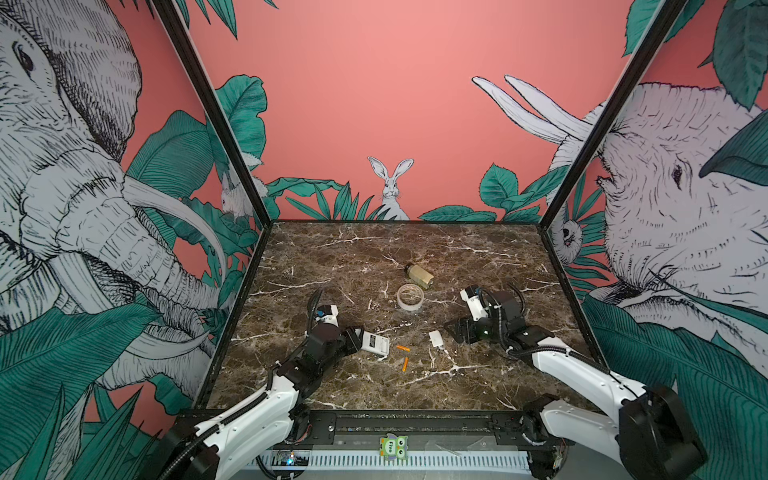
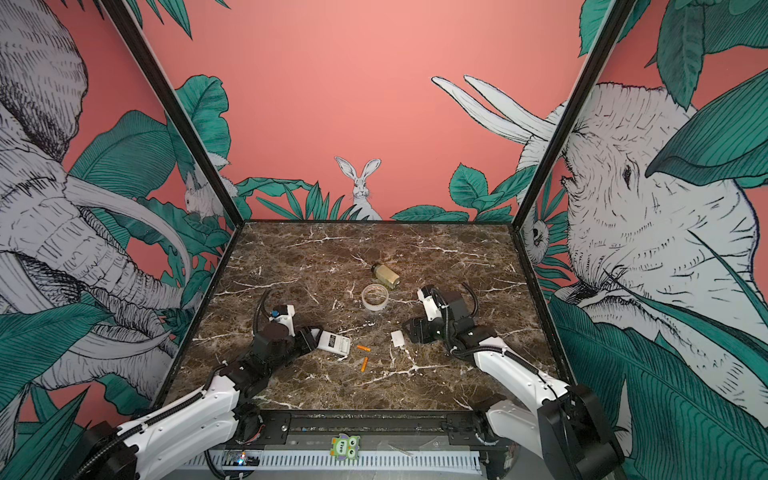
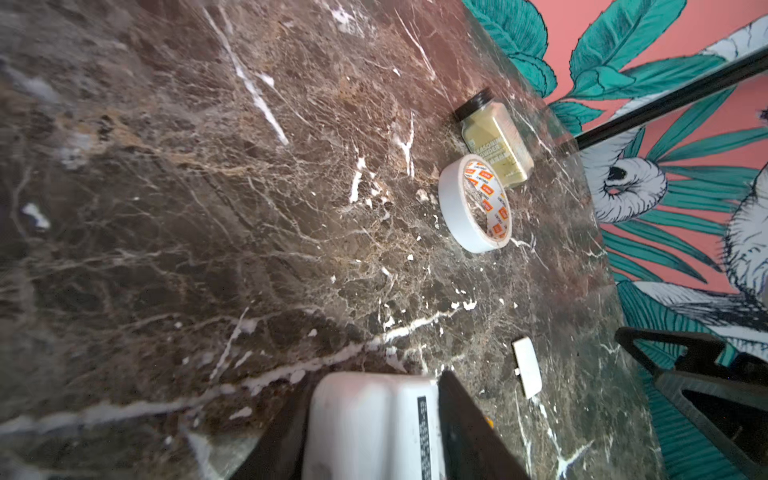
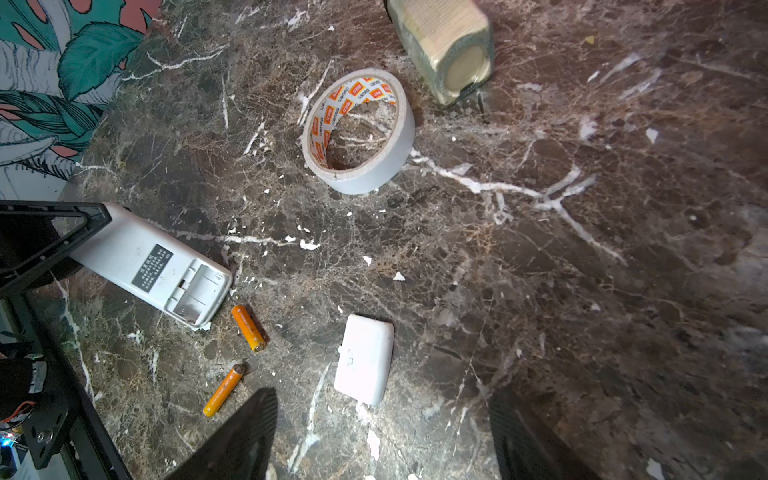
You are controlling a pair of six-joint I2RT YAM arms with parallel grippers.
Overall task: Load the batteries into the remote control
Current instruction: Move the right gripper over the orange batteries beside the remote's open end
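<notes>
The remote control [image 1: 374,343] [image 4: 153,266] is held white back up above the marble left of centre, its battery bay open and empty. My left gripper [image 1: 360,337] [image 3: 376,374] has its jaws apart around the remote's near end, a finger close along each side. They hold it between them. Two orange batteries [image 1: 402,348] [image 1: 405,364] lie loose just right of the remote, and both also show in the right wrist view [image 4: 248,327] [image 4: 224,390]. My right gripper [image 1: 451,328] [image 4: 380,395] hangs open and empty beside the small white battery cover [image 1: 435,337] [image 4: 365,357].
A roll of white tape [image 1: 410,306] [image 4: 374,174] sits behind the batteries. Behind the tape, a beige bottle [image 1: 419,275] [image 4: 444,54] lies on its side. Patterned walls close in the table on three sides.
</notes>
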